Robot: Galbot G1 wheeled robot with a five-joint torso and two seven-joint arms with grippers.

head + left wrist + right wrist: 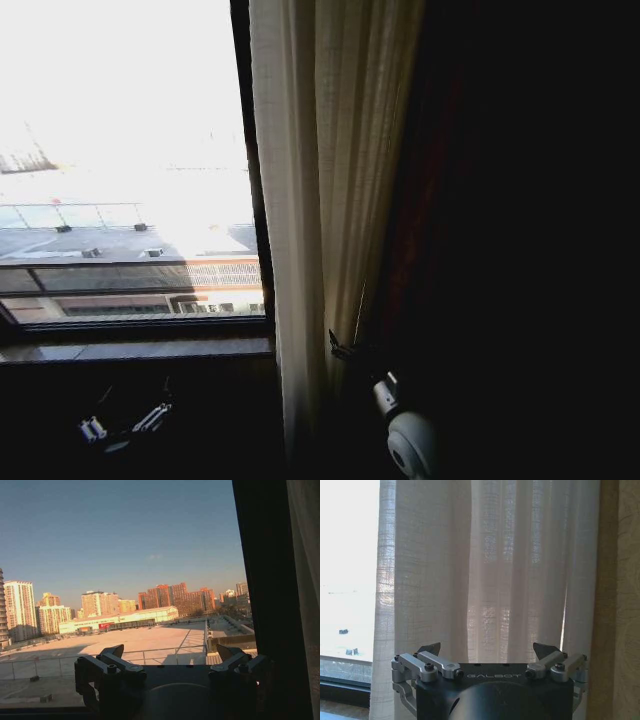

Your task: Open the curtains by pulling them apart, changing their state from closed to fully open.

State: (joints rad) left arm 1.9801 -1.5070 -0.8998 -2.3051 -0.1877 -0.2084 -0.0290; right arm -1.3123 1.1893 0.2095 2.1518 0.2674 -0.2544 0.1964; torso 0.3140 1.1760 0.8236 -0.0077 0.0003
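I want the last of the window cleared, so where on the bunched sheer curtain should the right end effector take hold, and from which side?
Likely the curtain's free vertical edge on the window side. There the fabric ends in one loose fold against bare glass, so open fingers could close across it. Come from the room side, straight at the cloth, as the right end effector already faces it, open. The left end effector points out the window, open.

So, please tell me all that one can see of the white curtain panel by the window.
The curtain panel is sheer white, loosely woven fabric hanging in long vertical pleats. It is gathered at the window's right side, beside the dark frame bar, leaving the glass to its left uncovered. The right gripper faces it with fingers open, gripping nothing; the head view cannot settle whether it touches the fabric.
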